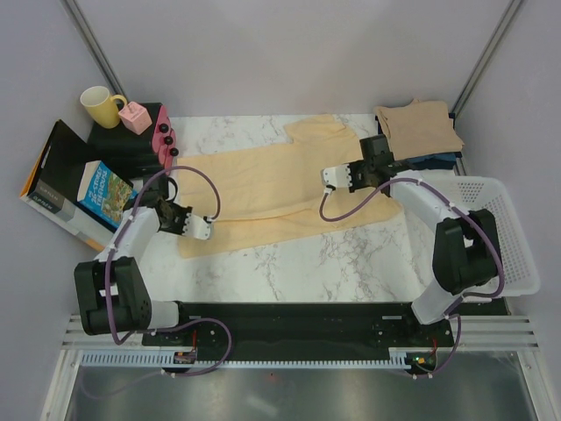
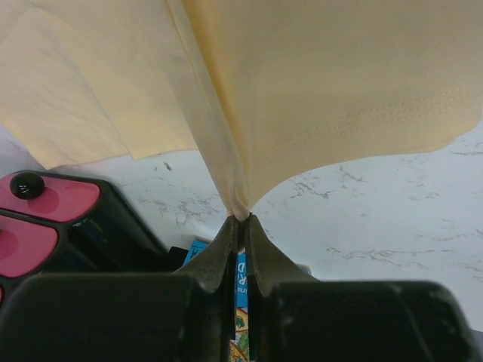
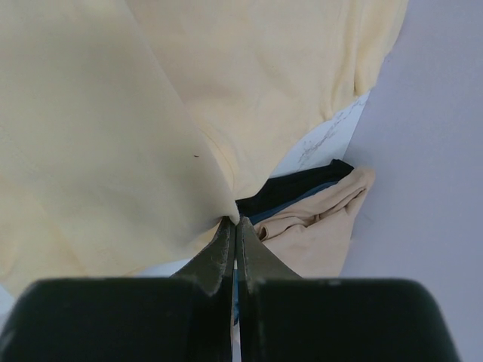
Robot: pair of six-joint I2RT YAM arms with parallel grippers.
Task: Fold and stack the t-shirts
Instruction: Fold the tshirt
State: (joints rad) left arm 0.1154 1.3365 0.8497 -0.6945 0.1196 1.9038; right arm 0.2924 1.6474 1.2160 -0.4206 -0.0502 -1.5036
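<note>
The pale yellow-cream t-shirt [image 1: 263, 189] lies stretched across the marble table, partly folded lengthwise. My left gripper [image 1: 208, 230] is shut on its lower left edge; the left wrist view shows the cloth [image 2: 317, 98] pinched at the fingertips [image 2: 242, 219]. My right gripper [image 1: 328, 180] is shut on the shirt's right side; the right wrist view shows cloth [image 3: 113, 151] pinched at the tips [image 3: 235, 222]. A folded tan-beige t-shirt [image 1: 417, 127] lies on top of dark navy and black ones [image 1: 443, 160] at the back right, also in the right wrist view [image 3: 317, 222].
A white mesh basket [image 1: 500, 232] stands at the right edge. At the back left are a yellow mug [image 1: 101, 105], a pink box [image 1: 135, 117], a black case with pink parts [image 1: 163, 139] and a book [image 1: 105, 195]. Walls close the table on three sides.
</note>
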